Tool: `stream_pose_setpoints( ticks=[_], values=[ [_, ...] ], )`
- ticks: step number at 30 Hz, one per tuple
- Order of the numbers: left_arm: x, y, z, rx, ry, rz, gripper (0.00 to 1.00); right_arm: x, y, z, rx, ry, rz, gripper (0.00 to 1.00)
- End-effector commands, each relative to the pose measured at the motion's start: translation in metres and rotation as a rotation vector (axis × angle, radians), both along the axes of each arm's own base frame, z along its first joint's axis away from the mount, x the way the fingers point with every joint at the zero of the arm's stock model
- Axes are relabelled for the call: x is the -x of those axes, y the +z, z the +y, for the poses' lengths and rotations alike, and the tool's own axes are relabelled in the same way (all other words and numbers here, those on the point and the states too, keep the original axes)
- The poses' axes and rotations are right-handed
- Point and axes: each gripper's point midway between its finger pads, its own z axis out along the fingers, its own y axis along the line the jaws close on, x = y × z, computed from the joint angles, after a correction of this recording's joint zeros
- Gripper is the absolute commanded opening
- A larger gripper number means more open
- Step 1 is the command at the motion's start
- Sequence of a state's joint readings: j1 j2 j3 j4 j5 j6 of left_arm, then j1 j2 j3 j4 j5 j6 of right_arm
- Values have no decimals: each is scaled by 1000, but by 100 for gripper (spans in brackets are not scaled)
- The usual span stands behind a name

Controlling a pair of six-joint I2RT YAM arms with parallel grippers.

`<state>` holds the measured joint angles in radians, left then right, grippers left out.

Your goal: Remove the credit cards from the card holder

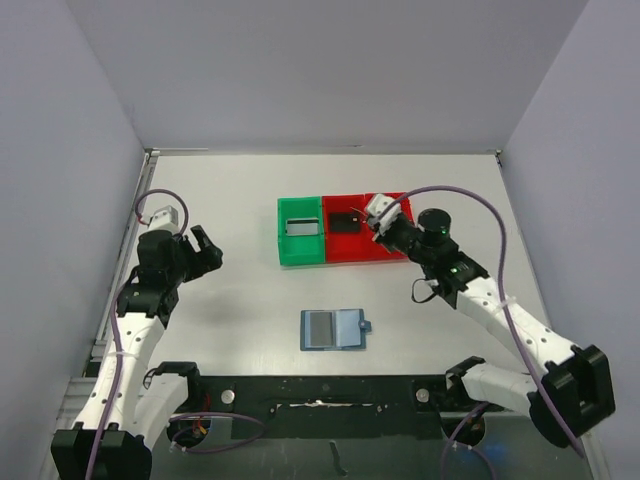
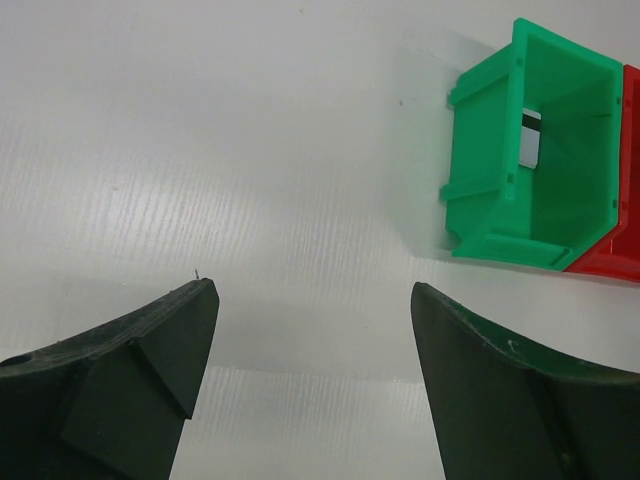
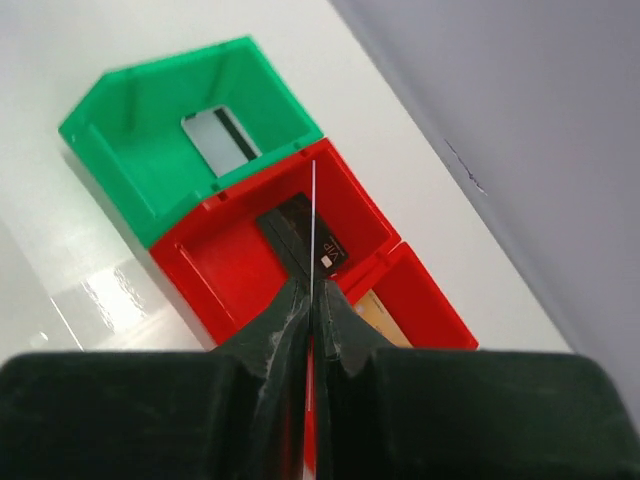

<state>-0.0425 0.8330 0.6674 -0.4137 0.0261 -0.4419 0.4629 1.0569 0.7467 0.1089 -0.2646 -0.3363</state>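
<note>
The light-blue card holder (image 1: 336, 328) lies open and flat near the table's front edge. A grey credit card (image 1: 320, 327) shows on its left panel. My right gripper (image 3: 313, 292) is shut on a thin credit card (image 3: 313, 205), seen edge-on, above the middle red bin (image 3: 235, 270). In the top view the right gripper (image 1: 376, 230) hovers over the red bins. My left gripper (image 2: 315, 295) is open and empty above bare table, left of the green bin (image 2: 535, 215); it shows at the left in the top view (image 1: 205, 250).
The green bin (image 1: 301, 232) holds a silver card (image 3: 222, 138). The middle red bin (image 1: 346, 235) holds a black card (image 3: 300, 232). The far red bin (image 3: 430, 315) holds a tan card (image 3: 378, 312). Grey walls enclose the table.
</note>
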Motion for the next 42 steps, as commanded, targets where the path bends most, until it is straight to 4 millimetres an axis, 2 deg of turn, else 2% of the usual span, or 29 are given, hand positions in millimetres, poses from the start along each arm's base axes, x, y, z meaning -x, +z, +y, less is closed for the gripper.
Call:
stream_pose_setpoints(
  ticks=[1,7,13,18,23,25,29,33,37,42],
  values=[
    [-12,18,-2,16,-18,-72,79,-19,-28,16,389,130,-135,0],
    [-11,20,-5,29,-32,-89,79,-57,-39,33,410,154,-142,0],
    [-10,18,-3,24,-21,-81,79,-91,-71,34,450,157,-85,0],
    [-11,18,-1,21,-14,-81,79,-113,-74,36,458,157,-88,0],
    [-11,16,-1,25,-11,-80,79,-125,-101,42,525,244,-56,0],
    [-12,16,-1,21,-9,-78,79,-124,-109,46,555,292,-35,0],
    [-13,12,-1,20,-14,-62,79,-133,-116,48,565,290,-25,0],
    [-13,13,1,13,-2,-65,79,-135,-114,53,533,280,-18,0],
    [-13,13,2,12,-3,-67,79,-146,-130,47,586,232,9,0],
    [-14,12,1,13,-8,-67,79,-159,-141,46,634,206,-5,0]
  ],
)
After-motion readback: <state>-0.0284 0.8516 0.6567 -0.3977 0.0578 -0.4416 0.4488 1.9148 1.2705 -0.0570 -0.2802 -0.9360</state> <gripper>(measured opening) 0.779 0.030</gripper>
